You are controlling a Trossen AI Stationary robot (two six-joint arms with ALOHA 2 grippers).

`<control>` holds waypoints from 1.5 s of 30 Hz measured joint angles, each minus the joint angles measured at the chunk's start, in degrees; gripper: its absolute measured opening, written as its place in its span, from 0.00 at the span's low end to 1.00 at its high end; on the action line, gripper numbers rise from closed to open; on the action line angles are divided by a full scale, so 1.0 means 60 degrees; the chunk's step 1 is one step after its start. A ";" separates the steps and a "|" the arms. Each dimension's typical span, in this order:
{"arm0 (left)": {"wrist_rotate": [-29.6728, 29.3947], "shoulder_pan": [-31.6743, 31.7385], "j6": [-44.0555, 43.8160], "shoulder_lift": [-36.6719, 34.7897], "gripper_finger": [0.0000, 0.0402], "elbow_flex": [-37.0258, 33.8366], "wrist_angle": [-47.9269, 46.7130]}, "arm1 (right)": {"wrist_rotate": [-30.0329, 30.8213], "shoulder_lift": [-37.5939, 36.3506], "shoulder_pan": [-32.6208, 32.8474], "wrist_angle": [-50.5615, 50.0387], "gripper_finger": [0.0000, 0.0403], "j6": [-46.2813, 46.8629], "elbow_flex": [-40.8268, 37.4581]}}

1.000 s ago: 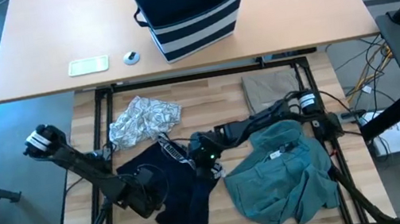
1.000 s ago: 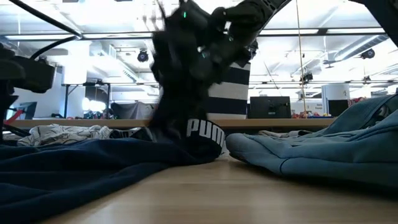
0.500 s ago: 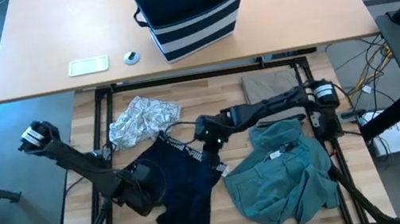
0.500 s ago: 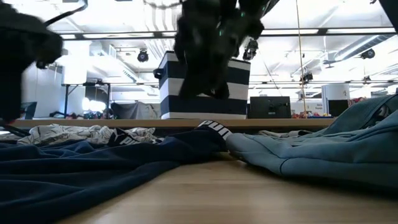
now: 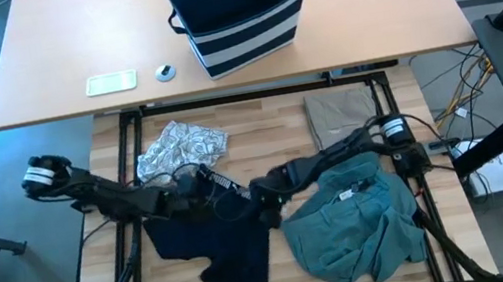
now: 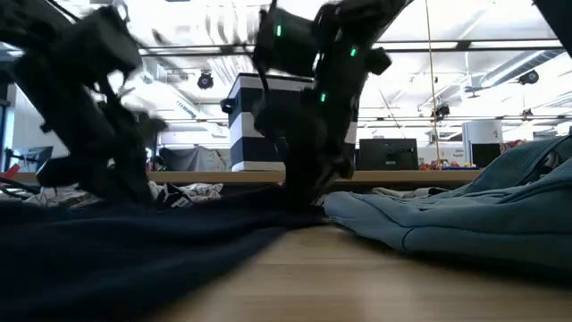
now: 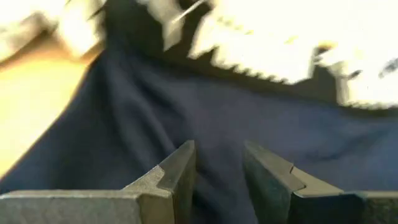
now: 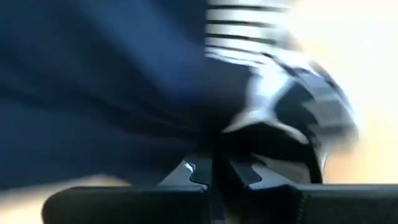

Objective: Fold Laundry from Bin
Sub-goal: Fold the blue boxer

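Dark navy garment (image 5: 228, 251): spread flat on the wooden bench (image 5: 269, 123), between both arms, white print along its far edge; one corner trails toward the near edge.

Right end effector (image 5: 267, 202): at the navy garment's right edge, fingers pressed together; its wrist view shows dark cloth and striped trim right at the tips, so it seems to pinch that edge, though blur leaves this unsure.

Left end effector (image 5: 197, 192): low over the garment's far left edge, fingers (image 7: 180, 171) set at a narrow gap, navy cloth just beyond them; whether cloth sits between them I cannot tell.

Grey-white patterned garment (image 5: 180, 150): crumpled, just beyond the left end effector.

Teal-green garment (image 5: 356, 226): bunched heap on the right of the bench, just beside the navy one.

Tan garment (image 5: 336, 112): folded flat at the far right, beyond the teal heap.

Bin (image 5: 241, 13): navy with white stripes, upright on the separate tan table (image 5: 45, 52) behind, well apart from the clothes.

Also on that table: a small pale flat tray (image 5: 111, 82) and a small round object (image 5: 165, 72) beside it.
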 joint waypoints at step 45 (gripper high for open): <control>-0.0781 0.1204 -0.1255 0.0331 0.29 0.2322 -0.5595 | 0.0012 -0.1529 -0.1927 -0.0620 0.02 0.0672 -0.1218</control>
